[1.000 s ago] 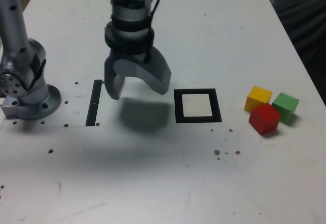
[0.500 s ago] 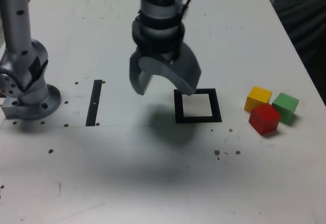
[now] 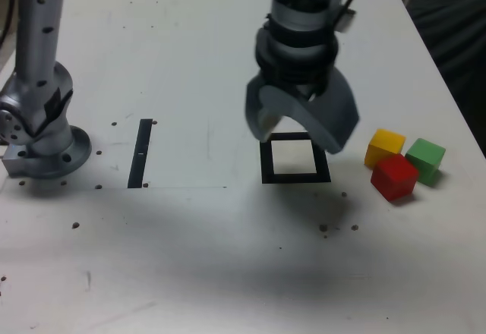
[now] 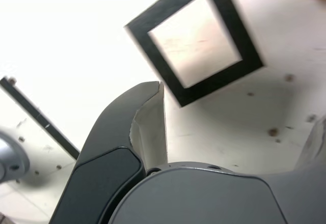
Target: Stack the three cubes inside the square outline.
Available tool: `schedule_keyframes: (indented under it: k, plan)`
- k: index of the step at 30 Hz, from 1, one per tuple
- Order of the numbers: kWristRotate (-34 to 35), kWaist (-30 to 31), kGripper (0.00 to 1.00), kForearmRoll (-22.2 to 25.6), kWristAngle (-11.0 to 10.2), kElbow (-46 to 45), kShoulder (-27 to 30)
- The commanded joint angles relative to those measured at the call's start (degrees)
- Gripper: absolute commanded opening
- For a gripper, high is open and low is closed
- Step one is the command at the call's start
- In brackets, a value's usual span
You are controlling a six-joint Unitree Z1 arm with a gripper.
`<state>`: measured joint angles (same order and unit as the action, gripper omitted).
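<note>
Overhead, the gripper (image 3: 300, 130) is seen hanging above the white table (image 3: 190, 45), its two grey jaws spread wide with nothing between them. It is placed over the upper edge of the square outline (image 3: 295, 176), part of whose black frame is hidden behind the jaws in the exterior view. In the wrist view the square outline (image 4: 193, 40) is shown cut off at its top corner, with its white centre bare, and one dark jaw is seen in the foreground. The three cubes are grouped toward the exterior view's right, outside the outline: the yellow cube (image 3: 385, 146) and the green cube (image 3: 425, 160) are set side by side, and the red cube (image 3: 394, 177) is placed in front of them, touching or nearly touching both. A narrow black strip (image 3: 140, 152) is laid toward the exterior view's left, near the arm's base (image 3: 45, 148). Small dark specks are scattered over the table surface.
</note>
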<state>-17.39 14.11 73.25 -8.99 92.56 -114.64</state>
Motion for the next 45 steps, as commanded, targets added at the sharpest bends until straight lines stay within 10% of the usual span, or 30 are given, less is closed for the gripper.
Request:
schedule_keyframes:
  k: [1, 18, 45]
  plan:
    - [-1.0, 0.1, 1.0, 0.7, 0.0, 1.7, -1.1]
    - [-7.5, 2.6, 0.99, 9.4, 0.5, 21.7, -12.6]
    - [2.9, 2.5, 0.99, 12.1, -0.1, 31.8, -22.9]
